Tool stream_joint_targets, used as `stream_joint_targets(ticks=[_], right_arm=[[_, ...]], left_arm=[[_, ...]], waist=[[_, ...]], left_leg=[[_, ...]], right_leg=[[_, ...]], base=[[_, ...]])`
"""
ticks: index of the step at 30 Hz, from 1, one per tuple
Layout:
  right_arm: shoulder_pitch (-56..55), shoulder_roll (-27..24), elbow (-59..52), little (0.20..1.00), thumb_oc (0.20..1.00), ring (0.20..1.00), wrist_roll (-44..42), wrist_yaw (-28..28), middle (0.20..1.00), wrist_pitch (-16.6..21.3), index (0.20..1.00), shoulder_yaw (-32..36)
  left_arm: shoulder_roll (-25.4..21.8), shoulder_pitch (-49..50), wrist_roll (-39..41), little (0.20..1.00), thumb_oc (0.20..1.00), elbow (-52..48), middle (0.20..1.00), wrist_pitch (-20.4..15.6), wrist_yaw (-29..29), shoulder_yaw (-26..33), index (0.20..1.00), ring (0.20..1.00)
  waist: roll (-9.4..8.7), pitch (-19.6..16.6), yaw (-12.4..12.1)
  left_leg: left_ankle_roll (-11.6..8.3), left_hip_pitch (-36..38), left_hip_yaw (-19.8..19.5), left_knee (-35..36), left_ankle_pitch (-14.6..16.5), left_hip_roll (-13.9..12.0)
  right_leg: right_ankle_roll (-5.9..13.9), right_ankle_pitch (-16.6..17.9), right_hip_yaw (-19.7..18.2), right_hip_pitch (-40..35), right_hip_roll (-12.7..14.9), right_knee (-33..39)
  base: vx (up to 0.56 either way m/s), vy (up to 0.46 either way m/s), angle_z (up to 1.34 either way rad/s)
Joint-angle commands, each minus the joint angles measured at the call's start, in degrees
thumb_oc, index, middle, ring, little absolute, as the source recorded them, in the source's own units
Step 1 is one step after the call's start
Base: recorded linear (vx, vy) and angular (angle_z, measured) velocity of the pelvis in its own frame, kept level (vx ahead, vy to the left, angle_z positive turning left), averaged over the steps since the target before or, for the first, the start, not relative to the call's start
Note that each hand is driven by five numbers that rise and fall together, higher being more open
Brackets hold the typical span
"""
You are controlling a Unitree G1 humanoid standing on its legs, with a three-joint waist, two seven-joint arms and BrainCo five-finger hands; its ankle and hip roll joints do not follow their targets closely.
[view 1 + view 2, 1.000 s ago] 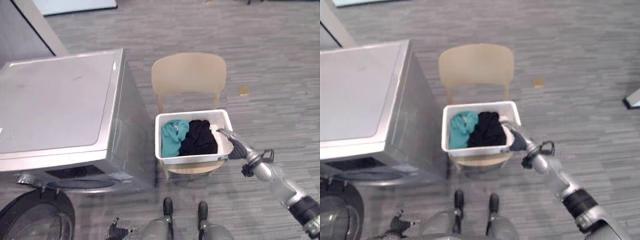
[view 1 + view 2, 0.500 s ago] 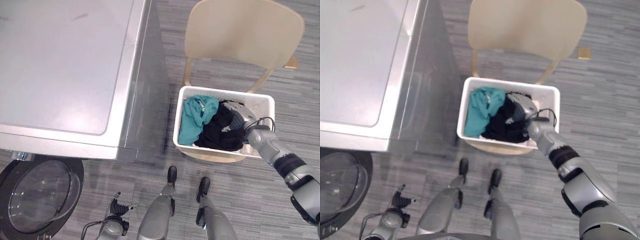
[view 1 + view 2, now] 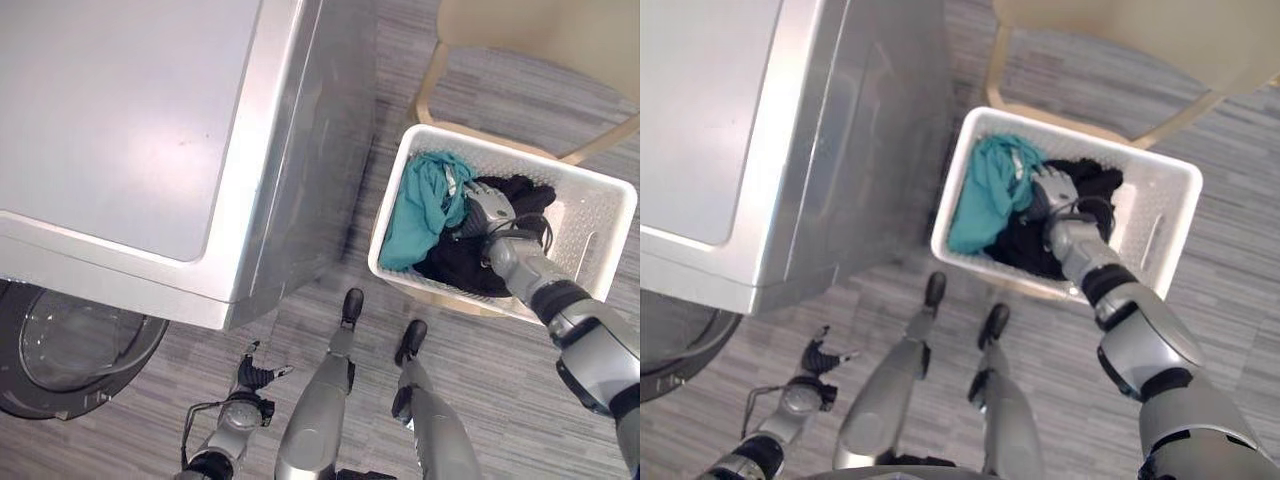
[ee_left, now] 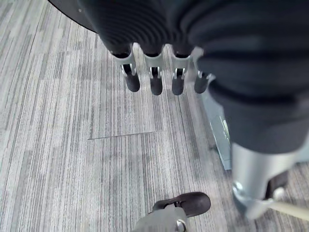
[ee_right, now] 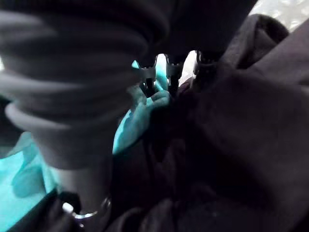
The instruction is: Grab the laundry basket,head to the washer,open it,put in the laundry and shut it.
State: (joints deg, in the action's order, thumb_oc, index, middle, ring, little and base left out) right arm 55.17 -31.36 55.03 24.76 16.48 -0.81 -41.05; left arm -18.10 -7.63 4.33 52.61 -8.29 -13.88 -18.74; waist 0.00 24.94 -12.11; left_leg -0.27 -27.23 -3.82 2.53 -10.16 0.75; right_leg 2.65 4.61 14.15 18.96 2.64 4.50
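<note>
Left eye view looks steeply down on a white perforated plastic laundry basket resting on the seat of a pale wooden chair, whose backrest rises past the basket's far rim. Inside the basket a teal garment lies bunched against the wall nearest the washer, and a black garment fills the middle, touching the teal one. The right robot hand reaches down into the basket and sits where the two garments meet; in the right wrist view its dark-tipped fingers sink into the folds of the teal cloth and the black cloth, so whether they are curled round any fabric cannot be told. Just beside the chair, on the grey striped carpet floor, stands a silver-grey front-loading washing machine with a flat top, its side panel facing the basket. Its round dark-rimmed glass door shows at the machine's front lower edge, swung outward over the floor. The left robot hand hangs low over the floor in front of the washer, well apart from the basket; in the left wrist view its fingers point down in a relaxed row, straight and holding nothing, above the carpet.
</note>
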Motion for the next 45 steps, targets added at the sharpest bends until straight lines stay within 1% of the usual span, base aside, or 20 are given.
stream_joint_targets(ticks=[1, 4, 5, 6, 12, 14, 16, 17, 23, 25, 27, 28, 30, 33, 38, 39, 40, 41, 42, 45], right_arm=[[1.9, 2.0, -0.5, 1.000, 1.000, 1.000, 0.9, 1.9, 1.000, 0.2, 1.000, -2.9], [2.0, 3.1, -0.9, 1.000, 1.000, 1.000, 1.0, 1.7, 1.000, 0.2, 1.000, -3.4], [1.8, 3.4, -1.5, 0.325, 0.325, 0.325, 0.7, 1.6, 0.325, 0.2, 0.325, -3.2], [1.8, 3.4, -1.5, 0.200, 0.200, 0.200, 0.7, 1.6, 0.200, 0.2, 0.200, -3.2], [-0.4, 3.8, -6.8, 0.200, 0.200, 0.200, -3.7, 2.0, 0.200, 1.1, 0.200, 0.1], [-2.2, 3.5, -11.1, 0.200, 0.200, 0.200, -5.4, 2.2, 0.200, 1.7, 0.200, 2.2], [-4.1, 3.3, -14.2, 0.200, 0.200, 0.200, -7.2, 2.4, 0.200, 2.1, 0.200, 4.3], [-6.1, 3.5, -17.3, 0.200, 0.200, 0.200, -9.2, 2.4, 0.200, 2.9, 0.200, 6.7], [-10.5, 3.9, -22.8, 0.200, 0.200, 0.200, -13.9, 2.4, 0.200, 4.2, 0.200, 12.1], [-14.2, 4.8, -26.3, 0.200, 0.200, 0.200, -18.3, 2.4, 0.200, 5.5, 0.200, 15.9], [-15.4, 4.9, -27.7, 0.200, 0.200, 0.200, -19.1, 2.2, 0.200, 5.8, 0.200, 16.9], [-18.4, 5.4, -31.1, 0.200, 0.200, 0.200, -21.6, 1.5, 0.200, 6.7, 0.200, 19.0], [-21.0, 5.8, -32.9, 0.200, 0.200, 0.200, -22.6, 0.7, 0.200, 7.3, 0.200, 20.1], [-22.6, 5.0, -33.7, 0.200, 0.200, 0.200, -21.4, -0.3, 0.200, 6.8, 0.200, 19.9], [-21.3, 3.0, -28.9, 0.200, 0.200, 0.200, -17.8, -3.0, 0.200, 4.9, 0.200, 16.0], [-20.3, 2.6, -26.6, 0.247, 0.247, 0.247, -17.3, -4.0, 0.247, 4.4, 0.247, 14.5], [-20.3, 2.6, -26.5, 0.373, 0.373, 0.373, -17.3, -4.0, 0.373, 4.4, 0.373, 14.5], [-18.8, 1.9, -24.4, 0.755, 0.755, 0.755, -16.2, -4.3, 0.755, 4.0, 0.755, 13.0], [-17.9, 1.6, -23.2, 1.000, 1.000, 1.000, -15.3, -4.5, 1.000, 3.8, 1.000, 11.9], [-16.2, 1.1, -21.0, 1.000, 1.000, 1.000, -13.3, -4.6, 1.000, 3.6, 1.000, 9.8]], left_arm=[[-1.4, 0.0, 1.1, 1.000, 1.000, 0.2, 1.000, 0.0, -1.9, -1.4, 1.000, 1.000], [-1.3, -0.7, 0.9, 1.000, 1.000, 0.1, 1.000, 0.2, -1.8, -2.0, 1.000, 1.000], [-1.3, -1.0, 0.7, 1.000, 1.000, 0.1, 1.000, 0.2, -1.8, -2.2, 1.000, 1.000], [-1.3, -1.0, 0.7, 1.000, 1.000, 0.1, 1.000, 0.2, -1.8, -2.3, 1.000, 1.000], [-0.7, -1.1, 0.2, 1.000, 1.000, 0.2, 1.000, 0.5, -1.4, -2.4, 1.000, 1.000], [-0.4, -0.7, 0.0, 1.000, 1.000, 0.9, 1.000, 1.0, -1.4, -1.9, 1.000, 1.000], [-0.3, -0.2, -0.2, 1.000, 1.000, 1.3, 1.000, 1.4, -1.3, -1.3, 1.000, 1.000], [-0.1, 0.4, -0.3, 1.000, 1.000, 1.7, 1.000, 1.6, -1.1, -0.8, 1.000, 1.000], [0.1, 1.3, -0.6, 1.000, 1.000, 2.2, 1.000, 2.3, -1.0, 0.7, 1.000, 1.000], [0.3, 1.7, -0.9, 1.000, 1.000, 2.5, 1.000, 2.7, -1.0, 1.5, 1.000, 1.000], [0.4, 1.9, -1.0, 1.000, 1.000, 2.4, 1.000, 2.8, -0.9, 1.8, 1.000, 1.000], [0.5, 2.7, -1.2, 1.000, 1.000, 2.2, 1.000, 3.2, -0.7, 2.5, 1.000, 1.000], [0.7, 3.6, -1.4, 1.000, 1.000, 2.0, 1.000, 3.3, -0.4, 2.9, 1.000, 1.000], [0.5, 4.4, -1.7, 1.000, 1.000, 1.9, 1.000, 3.6, -0.1, 3.6, 1.000, 1.000], [0.0, 4.3, -1.9, 1.000, 1.000, 2.3, 1.000, 3.8, 0.3, 3.9, 1.000, 1.000], [-0.3, 4.2, -2.0, 1.000, 1.000, 2.4, 1.000, 3.7, 0.2, 3.6, 1.000, 1.000], [-0.3, 4.2, -2.0, 1.000, 1.000, 2.4, 1.000, 3.7, 0.2, 3.6, 1.000, 1.000], [-0.5, 4.1, -1.9, 1.000, 1.000, 2.4, 1.000, 3.5, 0.4, 3.3, 1.000, 1.000], [-0.7, 4.0, -1.9, 1.000, 1.000, 2.4, 1.000, 3.4, 0.4, 3.2, 1.000, 1.000], [-0.9, 3.9, -2.0, 1.000, 1.000, 2.6, 1.000, 3.1, 0.3, 2.9, 1.000, 1.000]], waist=[[-1.60, -0.6, -2.2], [-1.77, -0.7, -2.4], [-1.71, -0.8, -2.4], [-1.70, -0.8, -2.4], [-1.61, -1.2, -1.8], [-1.95, -1.4, -1.4], [-2.17, -1.7, -1.1], [-2.46, -2.1, -0.7], [-2.72, -3.3, 0.1], [-2.81, -3.8, 0.6], [-2.81, -4.2, 0.8], [-2.81, -5.0, 1.1], [-2.90, -6.1, 1.6], [-3.02, -6.9, 1.9], [-3.29, -7.3, 1.8], [-3.46, -7.1, 1.6], [-3.46, -7.1, 1.6], [-3.58, -6.9, 1.4], [-3.66, -6.8, 1.3], [-3.95, -6.4, 1.0]], left_leg=[[-2.90, -0.2, -0.1, -3.3, 4.2, 1.3], [-2.93, 0.1, -0.6, -2.9, 4.1, 1.3], [-3.00, 0.3, -0.8, -2.5, 4.0, 1.4], [-3.00, 0.3, -0.8, -2.5, 4.0, 1.4], [-3.24, 1.7, -0.8, -1.5, 3.8, 1.5], [-3.14, 2.6, -0.5, -1.6, 4.2, 1.4], [-3.02, 3.3, -0.4, -1.9, 4.6, 1.3], [-2.87, 3.8, -0.2, -2.1, 5.0, 1.3], [-2.60, 5.3, 0.1, -2.2, 5.5, 1.4], [-2.50, 6.8, 0.3, -2.1, 6.0, 1.4], [-2.41, 7.0, 0.4, -2.0, 5.9, 1.4], [-2.33, 8.8, 0.5, -1.4, 6.2, 1.3], [-2.25, 9.6, 0.7, -0.9, 6.2, 1.3], [-2.16, 11.2, 0.8, -0.2, 6.2, 1.2], [-1.97, 12.4, 1.0, 0.2, 6.2, 1.2], [-1.94, 12.2, 1.1, 0.0, 6.2, 1.2], [-1.94, 12.1, 1.1, -0.1, 6.2, 1.2], [-1.83, 11.9, 1.1, -0.3, 6.2, 1.2], [-1.82, 11.7, 1.0, -0.5, 6.1, 1.1], [-1.83, 11.3, 1.0, -0.6, 6.0, 1.0]], right_leg=[[4.92, -4.9, -1.0, 0.8, 3.7, -7.1], [4.99, -4.9, -0.8, 0.3, 3.6, -6.7], [5.00, -4.9, -0.5, 0.1, 3.6, -6.5], [5.00, -4.9, -0.5, 0.1, 3.6, -6.5], [5.08, -4.6, -0.4, -1.0, 3.6, -5.9], [5.10, -4.5, -0.7, -1.7, 3.6, -5.8], [5.11, -4.5, -0.9, -2.3, 3.5, -5.7], [5.18, -4.4, -1.1, -2.9, 3.5, -5.6], [5.21, -4.2, -1.4, -4.3, 3.5, -5.1], [5.16, -4.3, -1.6, -5.5, 3.3, -5.1], [5.16, -4.2, -1.5, -5.7, 3.3, -5.0], [5.17, -4.5, -1.6, -6.9, 3.4, -4.9], [5.25, -4.5, -1.5, -7.6, 3.5, -4.7], [5.32, -4.7, -1.3, -8.6, 3.6, -4.7], [5.20, -5.1, -1.3, -9.2, 3.6, -5.3], [5.10, -5.2, -1.3, -9.0, 3.6, -5.7], [5.10, -5.2, -1.3, -8.9, 3.7, -5.7], [5.03, -5.2, -1.3, -8.8, 3.6, -5.9], [4.99, -5.1, -1.2, -8.6, 3.6, -6.0], [4.92, -5.1, -1.1, -8.4, 3.5, -6.0]], base=[[0.01, -0.042, 0.03], [0.01, -0.037, 0.03], [0.01, -0.020, 0.05], [0.01, -0.017, 0.08], [0.00, 0.006, 0.08], [0.00, 0.000, 0.00], [0.00, 0.000, 0.00], [0.00, 0.000, 0.00], [0.00, 0.003, -0.02], [0.01, 0.002, -0.02], [0.03, 0.001, -0.04], [0.05, -0.001, -0.08], [0.05, 0.005, -0.13], [0.06, 0.006, -0.05], [0.00, -0.001, -0.01], [0.00, 0.000, 0.00], [-0.03, 0.003, 0.00], [-0.01, 0.000, -0.04], [-0.01, 0.000, -0.04], [-0.01, -0.006, -0.02]])
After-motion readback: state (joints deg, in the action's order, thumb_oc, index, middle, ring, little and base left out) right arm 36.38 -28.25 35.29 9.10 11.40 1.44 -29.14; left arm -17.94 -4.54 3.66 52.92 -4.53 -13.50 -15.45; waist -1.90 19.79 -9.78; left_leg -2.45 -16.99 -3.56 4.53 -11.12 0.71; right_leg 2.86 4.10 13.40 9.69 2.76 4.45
